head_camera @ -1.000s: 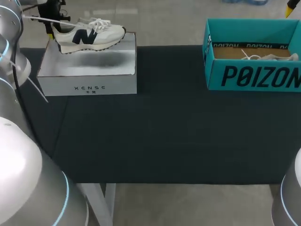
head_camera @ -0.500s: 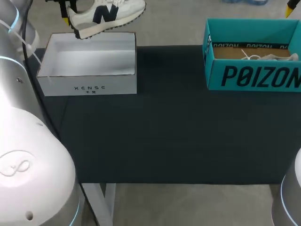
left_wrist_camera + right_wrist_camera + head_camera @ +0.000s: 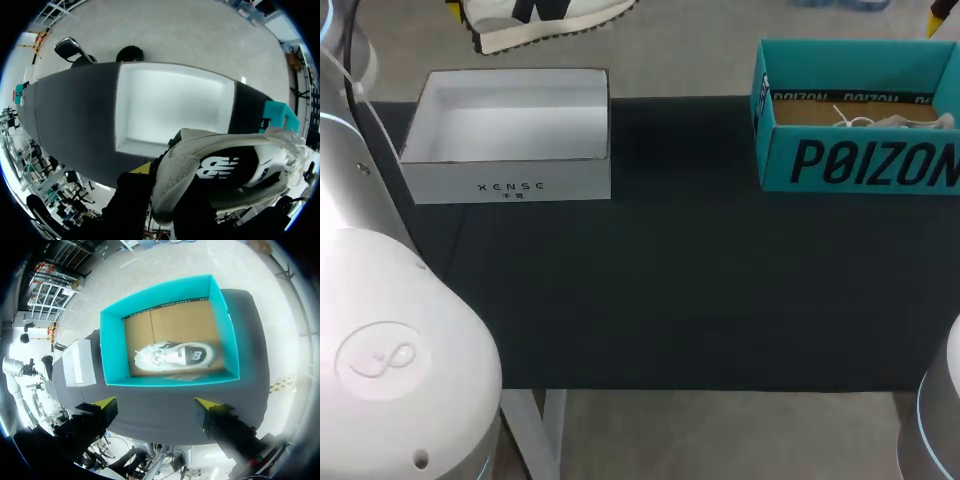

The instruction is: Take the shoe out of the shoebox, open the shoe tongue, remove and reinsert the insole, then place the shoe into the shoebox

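Observation:
A white sneaker with a dark logo hangs in the air above and behind the open white shoebox. My left gripper is shut on its heel. In the left wrist view the grey heel of the sneaker sits between the fingers of my left gripper, with the empty white shoebox below. My right gripper stands open high above the teal box, and only one of its yellow fingertips shows in the head view.
The teal box stands at the back right of the dark table and holds a second white sneaker. The white shoebox stands at the back left.
My left arm has lifted the sneaker up out of the white shoebox and carried it higher and a little to the right. The right arm has not moved.

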Controlling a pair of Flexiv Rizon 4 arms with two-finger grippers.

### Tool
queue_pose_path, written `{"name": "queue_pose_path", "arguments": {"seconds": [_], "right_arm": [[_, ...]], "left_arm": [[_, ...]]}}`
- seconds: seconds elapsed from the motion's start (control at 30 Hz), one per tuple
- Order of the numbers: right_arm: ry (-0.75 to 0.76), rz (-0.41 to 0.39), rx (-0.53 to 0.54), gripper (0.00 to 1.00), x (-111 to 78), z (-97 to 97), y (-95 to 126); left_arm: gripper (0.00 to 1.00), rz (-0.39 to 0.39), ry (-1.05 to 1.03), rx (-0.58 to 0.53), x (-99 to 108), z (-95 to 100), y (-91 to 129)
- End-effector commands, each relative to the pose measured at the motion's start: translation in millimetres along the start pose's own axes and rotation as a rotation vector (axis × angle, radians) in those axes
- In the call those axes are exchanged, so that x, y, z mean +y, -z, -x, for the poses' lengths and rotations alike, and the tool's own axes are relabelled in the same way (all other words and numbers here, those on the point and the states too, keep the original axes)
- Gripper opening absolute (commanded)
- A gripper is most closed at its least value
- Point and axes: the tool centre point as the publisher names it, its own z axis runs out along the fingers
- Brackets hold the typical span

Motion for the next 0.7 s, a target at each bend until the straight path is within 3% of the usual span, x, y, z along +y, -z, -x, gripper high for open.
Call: {"name": "queue_pose_path", "arguments": {"seconds": [0.03,0.13,0.2,0.4,0.7], "right_arm": [[-0.001,0.002,-0.001,1.0,-1.0,-0.1,0],[-0.001,0.002,-0.001,1.0,-1.0,-0.1,0],[-0.001,0.002,-0.001,1.0,-1.0,-0.1,0],[-0.001,0.002,-0.001,1.0,-1.0,-0.1,0],[-0.001,0.002,-0.001,1.0,-1.0,-0.1,0]], "left_arm": [[0.0,-0.114,-0.039,0.027,24,-7.5,8],[0.0,-0.236,-0.037,-0.026,58,-26.3,13],[0.0,-0.244,-0.049,0.019,79,-36.9,13],[0.0,-0.379,-0.059,0.005,135,-64.6,12],[0.0,-0.548,-0.106,0.048,201,-97.1,-9]]}}
